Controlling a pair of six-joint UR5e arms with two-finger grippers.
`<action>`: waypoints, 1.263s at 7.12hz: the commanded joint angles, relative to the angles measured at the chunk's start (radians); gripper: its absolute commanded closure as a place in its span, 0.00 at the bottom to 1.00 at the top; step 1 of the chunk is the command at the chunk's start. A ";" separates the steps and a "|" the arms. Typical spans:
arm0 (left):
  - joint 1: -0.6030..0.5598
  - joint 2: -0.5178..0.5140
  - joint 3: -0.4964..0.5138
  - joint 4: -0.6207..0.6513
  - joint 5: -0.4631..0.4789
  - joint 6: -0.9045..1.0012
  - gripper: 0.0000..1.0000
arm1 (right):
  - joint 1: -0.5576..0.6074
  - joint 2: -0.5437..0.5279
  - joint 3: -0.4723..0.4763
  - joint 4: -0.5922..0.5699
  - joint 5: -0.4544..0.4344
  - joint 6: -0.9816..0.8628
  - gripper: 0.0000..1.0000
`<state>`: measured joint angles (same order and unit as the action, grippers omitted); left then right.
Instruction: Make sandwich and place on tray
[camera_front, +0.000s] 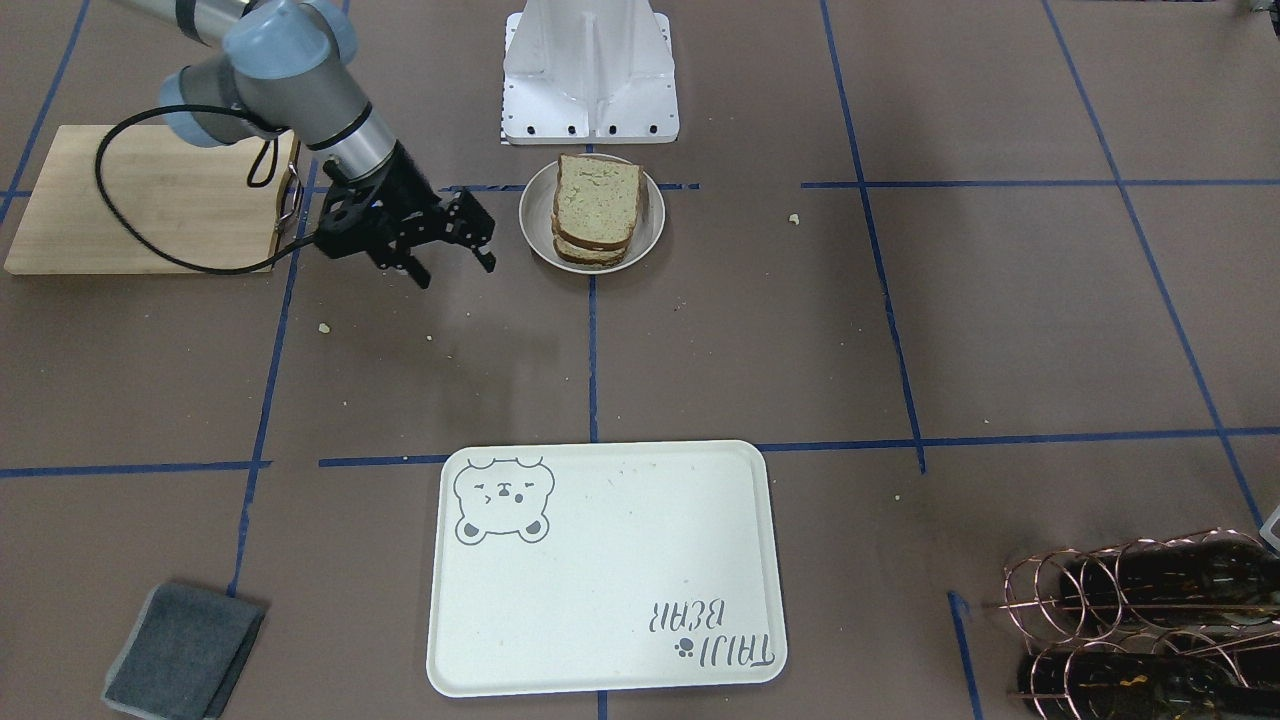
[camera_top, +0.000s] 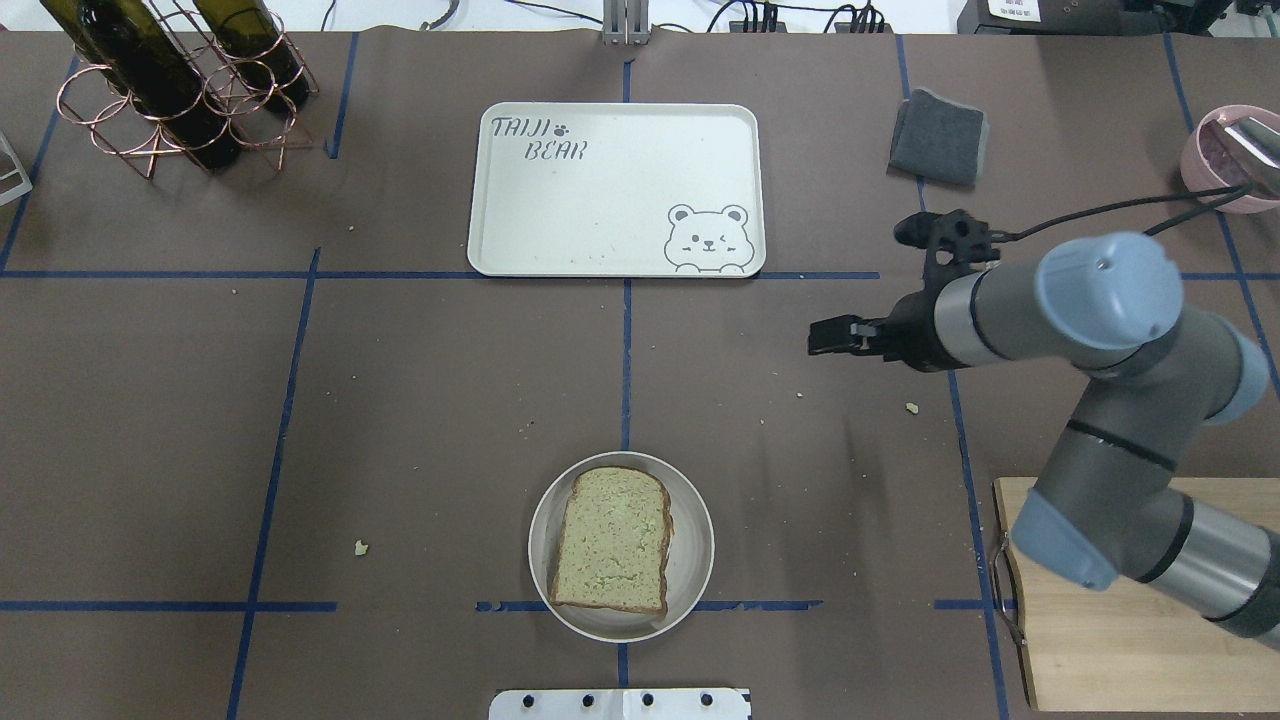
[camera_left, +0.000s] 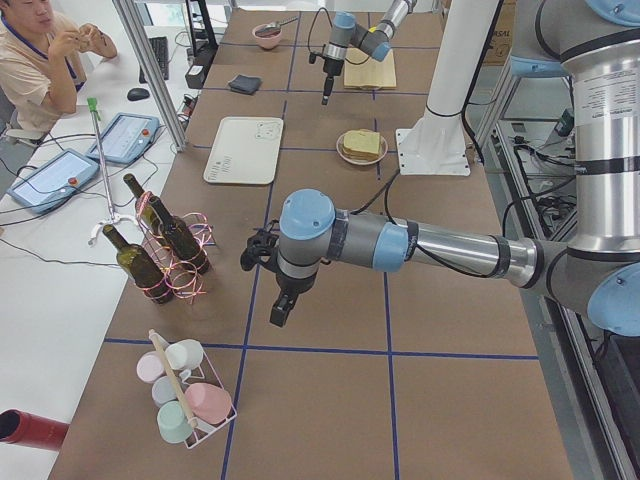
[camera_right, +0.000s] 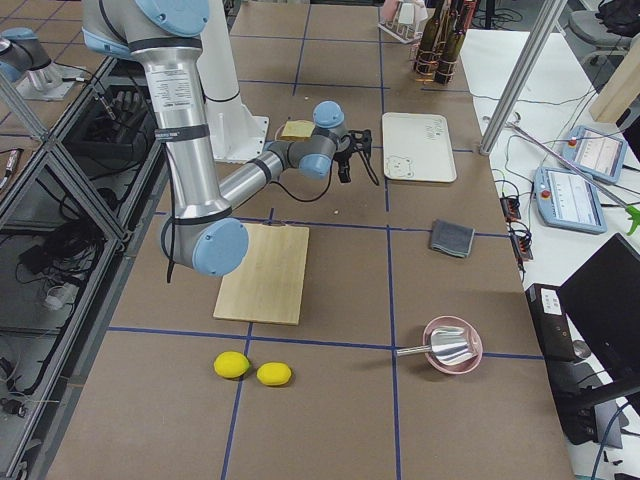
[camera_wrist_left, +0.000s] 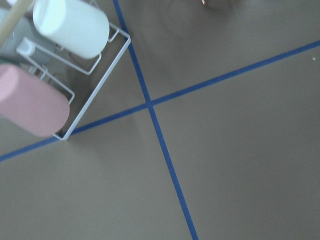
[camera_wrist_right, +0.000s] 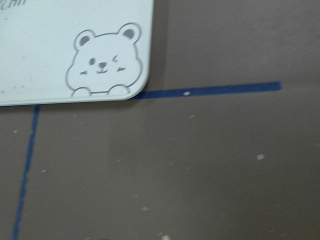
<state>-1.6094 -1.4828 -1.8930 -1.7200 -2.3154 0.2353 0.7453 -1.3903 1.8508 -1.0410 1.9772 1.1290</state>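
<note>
Bolted at the near edge of the desk (camera_top: 420, 400), the robot's white base plate (camera_top: 620, 703) sits just short of a round cream bowl (camera_top: 692, 560) that holds the sandwich (camera_top: 612, 540), its bread slices stacked, the top one facing up, on the centre tape line. Off to the near right, a wooden cutting board (camera_top: 1100, 640) lies beneath the right arm's elbow. Farther out and right of centre, the right gripper (camera_front: 457, 270) hovers over bare desk between bowl and tray, its jaws apart and holding nothing. At a similar depth but well off to the left, the left gripper (camera_left: 281, 312) hangs above the desk near a wire rack of mugs (camera_left: 185, 400); only the side camera shows it, its jaws apart. Beyond, at far centre, lies the tray (camera_top: 600, 200), well apart from the sandwich, bear face at its near right corner and lettering at its far left. A folded grey cloth (camera_top: 938, 137) rests to the tray's right, and a copper wine rack (camera_top: 180, 90) with dark bottles stands at far left.
</note>
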 joint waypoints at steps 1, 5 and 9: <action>0.000 -0.050 0.002 -0.217 0.001 -0.007 0.00 | 0.300 -0.120 -0.001 -0.112 0.203 -0.382 0.00; 0.314 -0.077 -0.103 -0.260 -0.151 -0.368 0.00 | 0.688 -0.289 -0.002 -0.421 0.275 -1.062 0.00; 0.959 -0.217 -0.227 -0.262 0.306 -1.348 0.00 | 0.792 -0.392 -0.005 -0.465 0.322 -1.216 0.00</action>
<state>-0.8426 -1.6539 -2.1087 -1.9825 -2.1447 -0.8439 1.5189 -1.7677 1.8462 -1.5024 2.2822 -0.0660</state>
